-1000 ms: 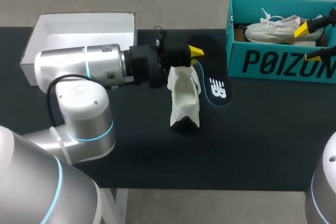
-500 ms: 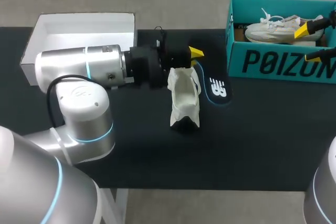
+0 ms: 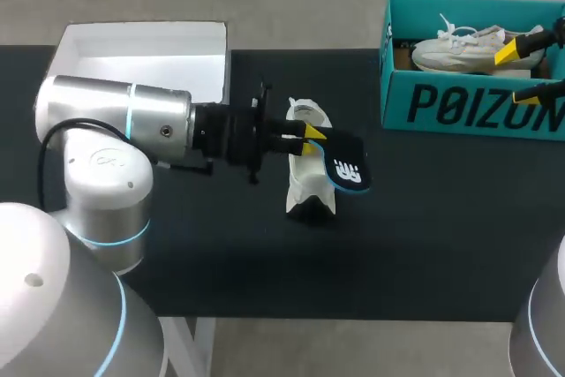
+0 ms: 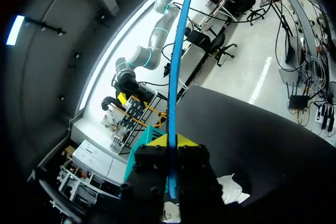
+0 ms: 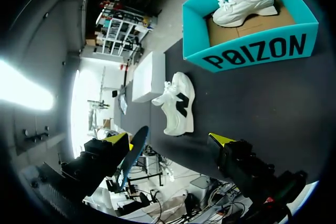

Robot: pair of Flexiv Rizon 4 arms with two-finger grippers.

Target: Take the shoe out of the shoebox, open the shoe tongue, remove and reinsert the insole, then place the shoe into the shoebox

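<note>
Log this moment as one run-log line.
left fingers: shut on insole | insole: held over the shoe on the table | right fingers: open, by the shoebox | shoebox: second shoe inside

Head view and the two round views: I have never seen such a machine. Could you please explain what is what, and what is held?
It is a robot with two arms at a black table. The head view looks down from above; each round view comes from a camera on one wrist. The left gripper is shut on a dark insole, by a white shoe lying on the table. The right gripper is open, near the teal shoebox, which holds a second shoe. A white box stands at the far left.
</note>
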